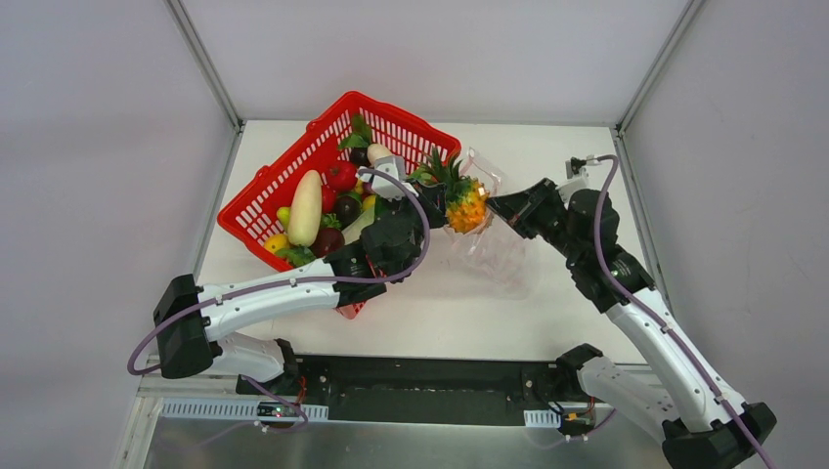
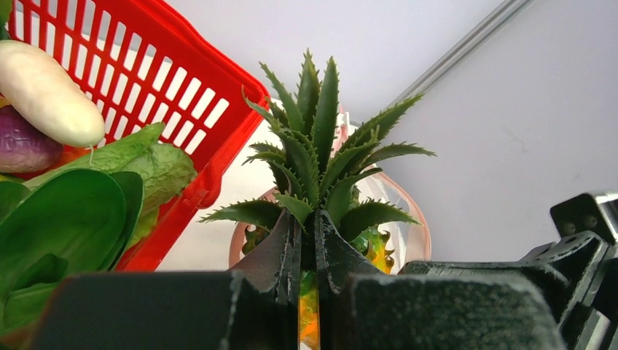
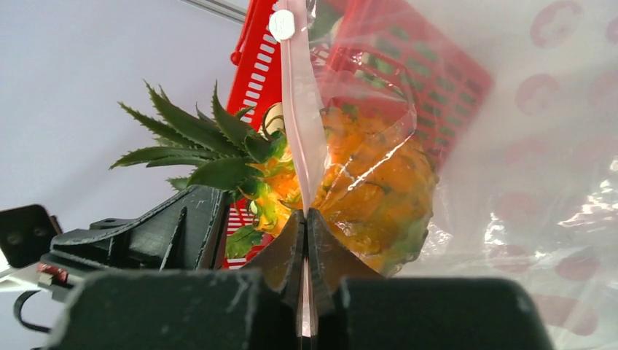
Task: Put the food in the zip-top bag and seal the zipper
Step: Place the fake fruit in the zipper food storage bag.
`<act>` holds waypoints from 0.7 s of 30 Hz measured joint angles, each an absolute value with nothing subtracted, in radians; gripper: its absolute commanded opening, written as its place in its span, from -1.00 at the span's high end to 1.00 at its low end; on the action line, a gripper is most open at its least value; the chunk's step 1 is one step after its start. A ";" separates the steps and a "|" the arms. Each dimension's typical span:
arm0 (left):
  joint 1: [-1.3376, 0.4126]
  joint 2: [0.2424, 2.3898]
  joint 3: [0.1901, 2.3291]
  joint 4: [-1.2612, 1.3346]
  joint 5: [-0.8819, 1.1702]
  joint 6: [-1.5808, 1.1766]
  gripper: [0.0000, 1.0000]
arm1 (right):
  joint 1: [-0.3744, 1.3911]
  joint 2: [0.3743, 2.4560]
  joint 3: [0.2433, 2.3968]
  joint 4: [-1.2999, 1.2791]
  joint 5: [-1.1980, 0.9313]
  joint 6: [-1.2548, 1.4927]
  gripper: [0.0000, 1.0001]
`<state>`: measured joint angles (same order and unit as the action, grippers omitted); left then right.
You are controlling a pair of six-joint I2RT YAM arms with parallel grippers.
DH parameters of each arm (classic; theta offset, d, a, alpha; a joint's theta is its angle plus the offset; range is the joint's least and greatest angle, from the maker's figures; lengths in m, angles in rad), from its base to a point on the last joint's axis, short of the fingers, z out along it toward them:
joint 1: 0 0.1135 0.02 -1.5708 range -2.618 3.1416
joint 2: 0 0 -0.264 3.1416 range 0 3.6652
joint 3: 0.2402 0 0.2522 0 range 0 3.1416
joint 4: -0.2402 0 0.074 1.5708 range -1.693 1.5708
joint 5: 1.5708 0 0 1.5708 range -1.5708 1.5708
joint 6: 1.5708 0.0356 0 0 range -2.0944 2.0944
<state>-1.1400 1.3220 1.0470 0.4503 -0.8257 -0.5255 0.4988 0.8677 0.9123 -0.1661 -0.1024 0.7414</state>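
The left claw [image 2: 307,227] is clamped on the orange pineapple's [image 1: 467,207] leafy crown. The fruit's body sits inside the zip-top bag [image 1: 497,252]. The right claw [image 3: 306,219] is pinched shut on the zipper [image 3: 297,124]. Beyond, the red basket [image 1: 274,191] holds other food [image 1: 340,176].

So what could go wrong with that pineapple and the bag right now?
The left gripper has only the green leaves of the orange plastic toy pineapple in its jaws, so it might slip or twist. The right gripper holds the clear floppy plastic bag by just its thin pink strip, which might pull free.
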 measured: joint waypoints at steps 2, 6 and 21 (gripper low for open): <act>-1.140 1.322 1.047 0.459 -0.832 -0.545 1.00 | 0.498 0.850 0.891 -0.132 -0.114 0.751 1.00; -1.139 1.322 1.047 0.493 -0.838 -0.597 1.00 | 0.496 0.842 0.862 -0.060 -0.143 0.789 1.00; -1.147 1.355 0.987 0.538 -0.788 -0.629 1.00 | 0.471 0.832 0.860 -0.038 -0.160 0.858 1.00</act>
